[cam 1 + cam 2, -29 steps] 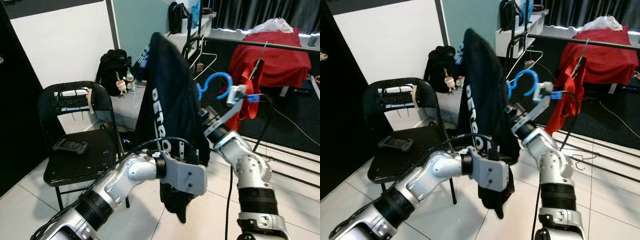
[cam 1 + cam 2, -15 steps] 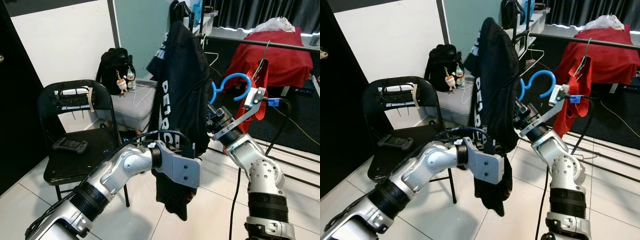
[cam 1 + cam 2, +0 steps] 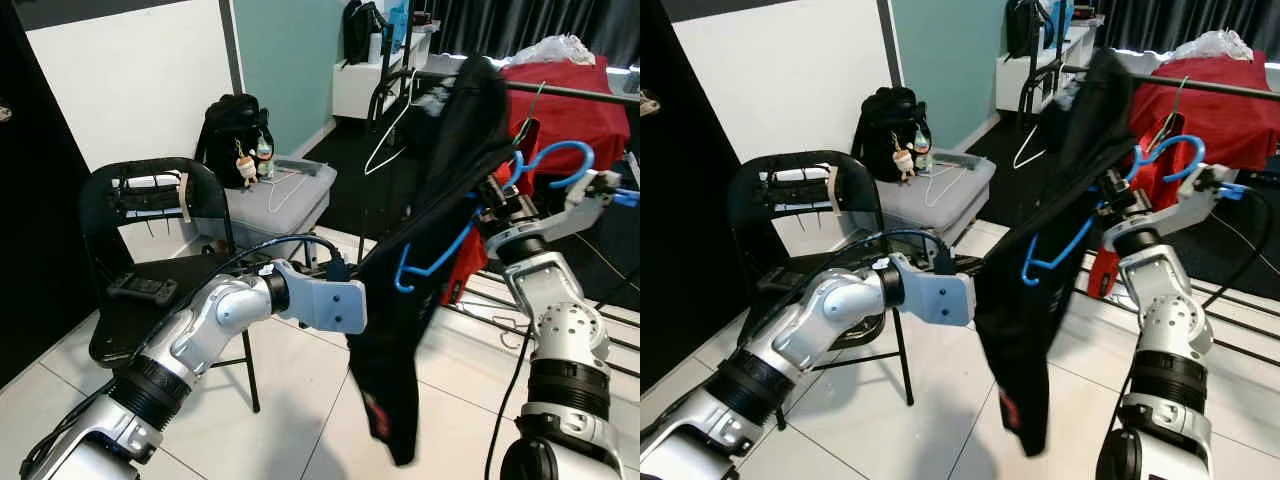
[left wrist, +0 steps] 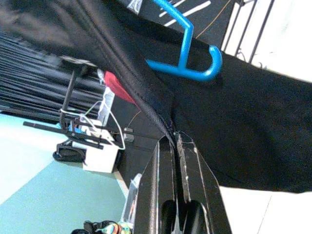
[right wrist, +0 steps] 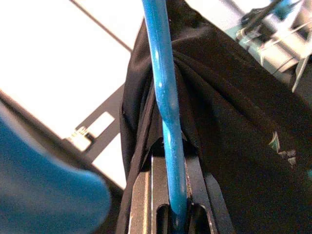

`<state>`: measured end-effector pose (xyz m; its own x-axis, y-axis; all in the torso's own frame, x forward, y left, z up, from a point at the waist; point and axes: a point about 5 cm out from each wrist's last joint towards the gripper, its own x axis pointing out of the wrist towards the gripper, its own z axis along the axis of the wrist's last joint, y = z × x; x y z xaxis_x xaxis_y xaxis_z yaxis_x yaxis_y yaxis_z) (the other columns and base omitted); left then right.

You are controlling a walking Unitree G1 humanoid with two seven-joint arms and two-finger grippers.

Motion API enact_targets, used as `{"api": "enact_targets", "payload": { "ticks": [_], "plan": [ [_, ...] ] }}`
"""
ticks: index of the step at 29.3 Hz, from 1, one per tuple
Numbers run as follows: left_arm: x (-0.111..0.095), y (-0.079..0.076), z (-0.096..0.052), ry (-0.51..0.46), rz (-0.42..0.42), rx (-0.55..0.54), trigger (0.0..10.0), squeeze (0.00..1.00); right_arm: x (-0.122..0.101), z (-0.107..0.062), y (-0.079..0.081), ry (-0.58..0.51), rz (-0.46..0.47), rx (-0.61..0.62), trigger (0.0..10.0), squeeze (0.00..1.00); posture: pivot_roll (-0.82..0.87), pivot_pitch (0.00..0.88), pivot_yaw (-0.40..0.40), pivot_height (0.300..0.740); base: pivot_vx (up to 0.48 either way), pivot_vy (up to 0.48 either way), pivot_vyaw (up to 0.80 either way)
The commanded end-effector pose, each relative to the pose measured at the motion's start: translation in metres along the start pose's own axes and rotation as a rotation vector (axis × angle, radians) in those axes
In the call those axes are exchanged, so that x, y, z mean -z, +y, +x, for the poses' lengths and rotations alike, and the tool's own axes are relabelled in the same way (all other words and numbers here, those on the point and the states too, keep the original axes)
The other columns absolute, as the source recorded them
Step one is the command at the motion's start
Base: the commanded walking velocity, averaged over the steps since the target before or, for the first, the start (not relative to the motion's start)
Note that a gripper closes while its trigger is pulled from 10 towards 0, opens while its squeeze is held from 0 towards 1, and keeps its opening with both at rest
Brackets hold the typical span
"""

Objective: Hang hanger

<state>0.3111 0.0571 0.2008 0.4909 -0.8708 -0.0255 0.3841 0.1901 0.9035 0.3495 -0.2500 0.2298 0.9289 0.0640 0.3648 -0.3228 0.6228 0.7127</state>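
Head eyes look down; wrist cameras close on black shirt.

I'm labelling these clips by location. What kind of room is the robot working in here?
Probably a lived-in bedroom or spare room used for laundry. A clothes rail carries a red garment, a black folding chair stands on white floor tiles, and a backpack leans against the wall.
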Motion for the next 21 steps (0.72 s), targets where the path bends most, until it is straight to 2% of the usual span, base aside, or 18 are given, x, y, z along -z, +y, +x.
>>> {"api": "enact_targets", "payload": {
  "ticks": [1,9,13,17,21],
  "plan": [
    [0.012,-0.003,-0.011,0.067,0.000,0.017,10.0,0.00,-0.024,0.002,0.001,-0.105,-0.039,0.015,10.0,0.00,-0.10,0.000,0.000,0.740,0.000,0.000,0.00],
    [0.013,-0.007,-0.013,0.074,-0.005,0.019,10.0,0.00,-0.028,0.002,0.000,-0.117,-0.037,0.024,10.0,0.00,-0.10,0.000,-0.001,0.740,0.000,0.000,0.00],
    [0.003,-0.011,-0.002,0.022,-0.014,0.028,10.0,0.00,-0.030,0.008,-0.004,-0.210,0.131,0.074,10.0,0.00,-0.10,0.000,-0.001,0.740,0.000,0.000,0.00],
    [-0.001,-0.014,0.001,0.005,-0.017,0.036,10.0,0.00,-0.033,0.008,-0.006,-0.245,0.174,0.086,10.0,0.00,-0.11,0.000,0.000,0.740,0.000,0.000,0.00],
    [-0.013,-0.023,0.009,-0.044,-0.029,0.057,10.0,0.00,-0.043,0.010,-0.010,-0.326,0.247,0.110,10.0,0.00,-0.11,0.000,0.003,0.740,0.000,0.000,0.00]
  ]
}}
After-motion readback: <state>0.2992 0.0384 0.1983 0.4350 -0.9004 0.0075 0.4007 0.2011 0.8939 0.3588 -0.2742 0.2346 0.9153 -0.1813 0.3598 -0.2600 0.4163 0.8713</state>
